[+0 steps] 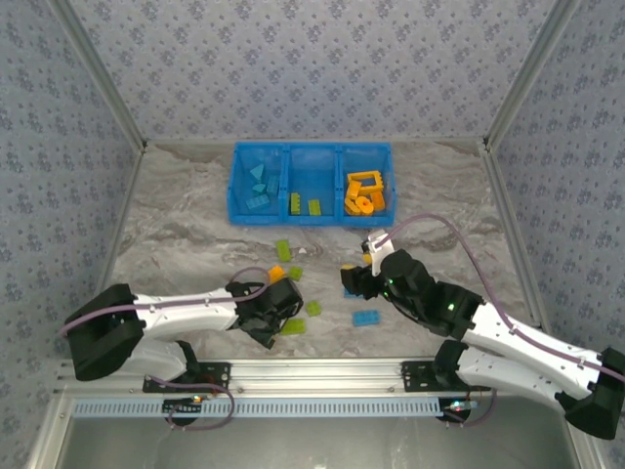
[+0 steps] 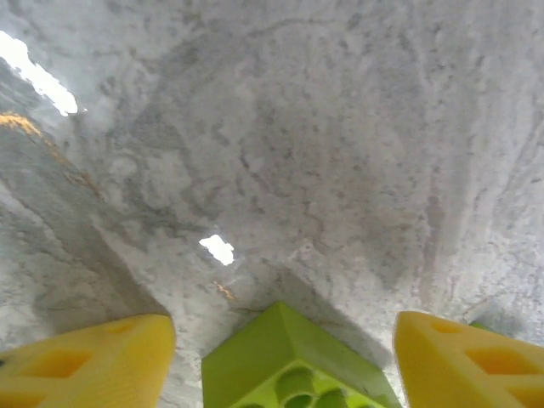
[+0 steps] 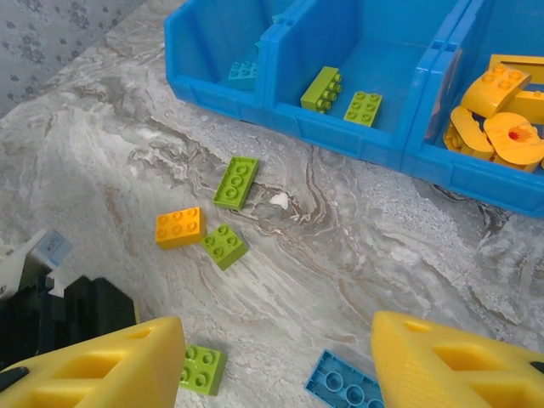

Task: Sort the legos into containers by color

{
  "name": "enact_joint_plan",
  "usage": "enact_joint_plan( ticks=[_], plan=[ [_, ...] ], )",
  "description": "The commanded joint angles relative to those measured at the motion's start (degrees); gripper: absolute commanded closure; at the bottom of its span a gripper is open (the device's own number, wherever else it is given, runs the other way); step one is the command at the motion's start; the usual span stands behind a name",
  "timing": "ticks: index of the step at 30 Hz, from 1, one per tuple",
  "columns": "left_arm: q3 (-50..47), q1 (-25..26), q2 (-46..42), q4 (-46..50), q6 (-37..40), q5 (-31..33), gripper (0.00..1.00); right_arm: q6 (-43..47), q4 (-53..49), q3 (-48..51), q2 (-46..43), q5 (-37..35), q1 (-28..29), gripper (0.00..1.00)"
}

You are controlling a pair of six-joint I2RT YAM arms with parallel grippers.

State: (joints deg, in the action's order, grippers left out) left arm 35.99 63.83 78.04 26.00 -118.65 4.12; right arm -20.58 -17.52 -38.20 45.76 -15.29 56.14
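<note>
On our grey marbled tabletop (image 1: 195,225), left gripper (image 2: 285,327) sits spread around a lime green plastic brick (image 2: 280,361), ready to grab; right gripper (image 3: 276,327) spread, empty.

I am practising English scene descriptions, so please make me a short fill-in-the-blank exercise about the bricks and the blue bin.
1. The middle compartment of the blue bin holds ____ lime green bricks.
2. In the top view, the orange frame piece lies in the ____ compartment.
3. The brick between the fingers of the open left gripper is lime ____.

Missing words: two; right; green.
</note>
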Motion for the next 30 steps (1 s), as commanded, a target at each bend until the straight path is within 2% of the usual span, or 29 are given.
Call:
enact_joint_plan(
  ticks=[1,3,6,9,12,13,16,19,22,26,30],
  plan=[
    [0.19,0.91,2.16,-14.09,-15.2,-0.31,0.18,-0.85,-2.07,-2.54,-0.51,-2.67,0.68,0.38],
    [-0.3,1.72,0.78,-15.35,-16.71,-0.24,0.17,-0.84,-2.28,-2.66,-0.58,-3.2,0.87,0.38],
    [4.45,1.65,-1.48,-4.84,-11.57,1.02,0.18,-1.05,-2.62,-2.52,-0.66,-3.85,1.16,0.38],
    [5.03,1.52,-2.28,-2.79,-6.73,0.5,0.17,-1.35,-2.6,-2.36,-0.76,-3.96,1.09,0.38],
    [14.36,-1.06,-0.18,11.05,14.14,-0.87,0.05,-1.34,-3.15,-2.74,-0.76,-4.22,1.16,0.38],
    [18.24,-1.82,0.98,19.22,20.06,-1.4,0.02,-1.29,-3.5,-2.94,-0.87,-4.24,1.16,0.38],
    [20.6,-3.48,0.12,28.51,30.52,-2.09,0.02,-1.2,-4.46,-3.27,-1.28,-4.4,1.16,0.38],
    [18.27,-4.33,-2.64,28.04,37.05,-3.23,0.02,-1.19,-5.02,-3.2,-1.72,-4.74,1.01,0.37],
    [18.39,-4.01,-0.42,27.21,40.97,-6.97,0.02,-1.39,-5.36,-3.22,-1.97,-5.42,0.88,0.37],
    [19.92,-1.23,5.97,20.47,43.92,-10.49,0.02,-1.94,-5.2,-3.16,-2.27,-5.93,0.81,0.37],
    [25.06,-0.49,13.58,22.16,48.47,-11.15,0.02,-2.39,-6.01,-3.62,-2.43,-5.98,0.57,0.37]
  ],
)
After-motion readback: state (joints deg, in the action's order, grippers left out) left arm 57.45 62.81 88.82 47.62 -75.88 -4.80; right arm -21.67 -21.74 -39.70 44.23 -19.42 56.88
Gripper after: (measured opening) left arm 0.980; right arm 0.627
